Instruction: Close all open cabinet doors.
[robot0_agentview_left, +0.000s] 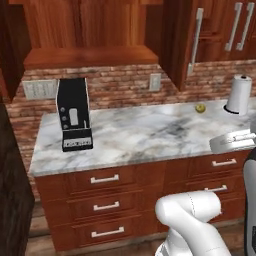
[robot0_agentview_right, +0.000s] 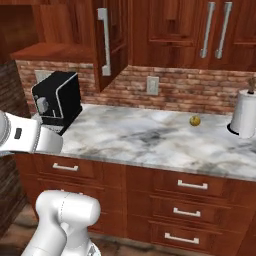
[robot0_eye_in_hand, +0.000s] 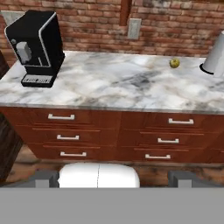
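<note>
In the left base view, you see two open cabinet doors, one at the left edge and one swung out edge-on above the desk (robot0_agentview_left: 145, 135), up and right of the black coffee machine (robot0_agentview_left: 74, 114), so each likely needs a push back flush with the closed doors (robot0_agentview_left: 235, 30) beyond it. In the right base view, the right door juts out above and right of the coffee machine, bar handle (robot0_agentview_right: 104, 42) facing you. In the hand view, the hand (robot0_eye_in_hand: 112, 177) sits low, well below the coffee machine, fingertips (robot0_eye_in_hand: 43, 178) spread wide, holding and touching nothing.
</note>
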